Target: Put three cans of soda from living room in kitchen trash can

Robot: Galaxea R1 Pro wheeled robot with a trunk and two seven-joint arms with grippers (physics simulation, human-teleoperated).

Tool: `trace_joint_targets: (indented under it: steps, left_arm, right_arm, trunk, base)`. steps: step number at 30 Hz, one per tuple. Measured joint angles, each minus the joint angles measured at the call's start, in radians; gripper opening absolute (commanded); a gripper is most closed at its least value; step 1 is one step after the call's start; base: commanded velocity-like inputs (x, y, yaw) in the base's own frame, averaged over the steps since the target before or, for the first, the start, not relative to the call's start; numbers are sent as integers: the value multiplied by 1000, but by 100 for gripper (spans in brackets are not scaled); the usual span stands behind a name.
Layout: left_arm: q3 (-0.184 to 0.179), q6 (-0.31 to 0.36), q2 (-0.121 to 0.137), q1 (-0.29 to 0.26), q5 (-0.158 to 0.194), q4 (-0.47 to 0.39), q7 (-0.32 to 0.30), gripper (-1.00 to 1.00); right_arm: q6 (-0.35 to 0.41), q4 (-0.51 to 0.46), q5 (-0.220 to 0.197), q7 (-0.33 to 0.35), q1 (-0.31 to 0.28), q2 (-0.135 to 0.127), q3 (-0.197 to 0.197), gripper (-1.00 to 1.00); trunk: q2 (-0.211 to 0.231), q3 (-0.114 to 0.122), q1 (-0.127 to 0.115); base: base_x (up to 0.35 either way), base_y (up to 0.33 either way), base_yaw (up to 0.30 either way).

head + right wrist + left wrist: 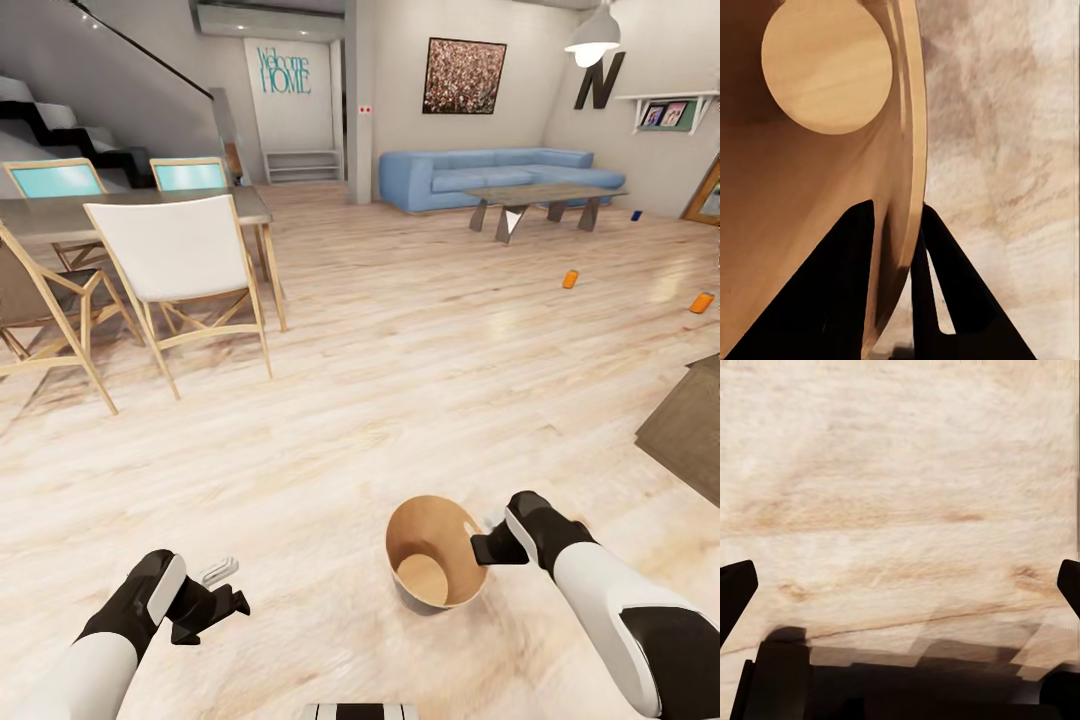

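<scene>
The bin point(434, 552) hangs low before the robot, pinched by its rim alone; carried this way it could twist or slip out. The right gripper point(896, 247) is nearly shut, one finger inside the wall, one outside. The left gripper point(222, 590) is wide open, empty. Two orange cans point(570, 279) point(702, 302) and a blue can point(636, 215) lie far ahead on the floor point(400, 350) near the coffee table point(545, 196).

From my seat the blue can point(636, 215) and two orange cans point(570, 279) point(702, 302) are too small to read any detail, the right edge crops the dark cabinet point(690, 425), and in the left wrist view my left gripper's fingers point(736, 592) run off both frame sides
</scene>
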Motion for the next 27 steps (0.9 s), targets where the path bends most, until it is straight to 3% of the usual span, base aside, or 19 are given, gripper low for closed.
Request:
trace_joint_targets:
  steps: [5,9,13,27]
  left_arm:
    - [0,0,0,0,0,0,1,100]
    - [-1,0,-1,0,0,0,1,100]
    - [-1,0,-1,0,0,0,1,100]
    - [-3,0,-2,0,-1,-1,2,100]
  right_arm:
    - [-3,1,38,-7,0,0,12,-100]
    - [-1,0,15,-6,0,0,7,-100]
    - [-3,0,31,-7,0,0,11,-100]
    - [-2,0,22,-6,0,-1,9,-100]
  trunk:
    - [1,19,-2]
    - [2,35,-4]
    - [3,50,-6]
    - [6,104,-12]
  base:
    - [0,0,0]
    - [0,0,0]
    - [0,0,0]
    - [0,0,0]
